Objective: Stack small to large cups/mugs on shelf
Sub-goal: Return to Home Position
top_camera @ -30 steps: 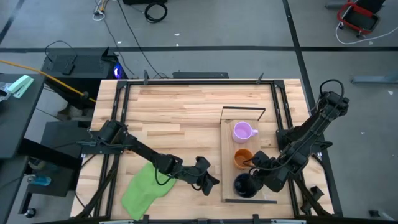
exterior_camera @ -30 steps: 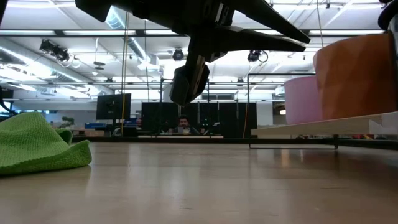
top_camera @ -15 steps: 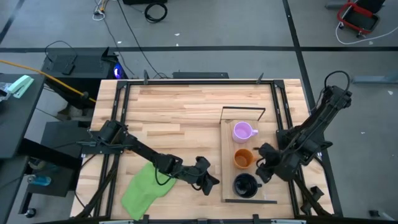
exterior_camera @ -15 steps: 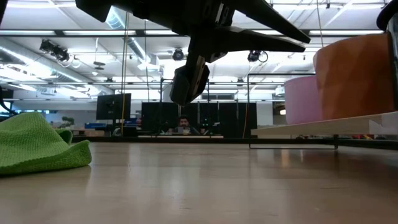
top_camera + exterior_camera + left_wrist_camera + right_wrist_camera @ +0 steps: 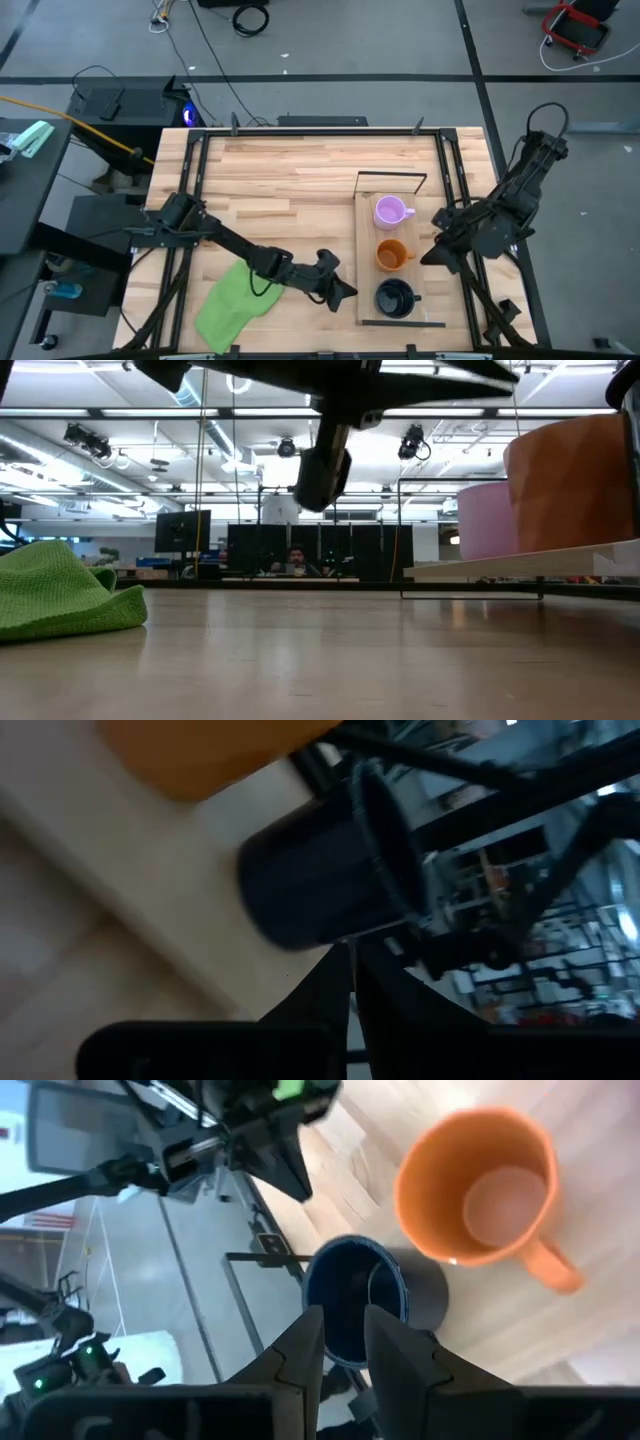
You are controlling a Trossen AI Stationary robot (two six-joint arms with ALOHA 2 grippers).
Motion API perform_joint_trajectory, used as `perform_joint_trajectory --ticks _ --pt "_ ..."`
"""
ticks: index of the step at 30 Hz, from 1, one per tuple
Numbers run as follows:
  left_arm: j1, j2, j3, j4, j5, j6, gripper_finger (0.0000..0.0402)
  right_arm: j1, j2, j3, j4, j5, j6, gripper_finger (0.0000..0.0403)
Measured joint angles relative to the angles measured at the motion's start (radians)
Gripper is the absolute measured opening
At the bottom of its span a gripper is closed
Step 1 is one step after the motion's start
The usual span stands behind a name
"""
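Three mugs stand upright in a row on the light-wood shelf at the table's right. The purple mug is farthest, the orange mug is in the middle, and the black mug is nearest. My right gripper hangs open and raised, right of the orange mug; its wrist view looks down on the black mug and the orange mug. My left gripper is shut, just left of the shelf's edge and clear of the table. It points at the black mug.
A green cloth lies crumpled near the table's front left, under the left arm. A thin black wire frame rises at the shelf's far end. Bare plank tabletop stretches across the far half.
My right gripper has drawn away from the black mug, rising and going toward the table's right edge and a little farther back. The black mug stays standing on the shelf. My left gripper has tipped its fingers up slightly, in place.
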Motion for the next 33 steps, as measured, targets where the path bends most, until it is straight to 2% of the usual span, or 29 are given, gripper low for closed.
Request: perform_joint_trajectory --ticks 8,17,25,33 --pt "0.041 -0.081 0.0 0.001 0.02 0.054 0.0031 0.0 -0.054 0.0 -0.035 0.008 -0.17 0.0084" --pt "0.136 -0.281 0.0 -0.062 0.02 0.216 0.0018 0.0 -0.147 0.0 -0.05 -0.057 -0.272 0.0084" --pt "0.21 -0.496 0.0 -0.065 0.019 0.509 0.0026 0.0 -0.265 0.0 0.081 -0.096 -0.298 0.0084" --pt "0.213 -0.632 0.0 -0.07 0.019 0.644 0.002 0.0 -0.359 0.001 0.219 -0.097 -0.361 0.0084"
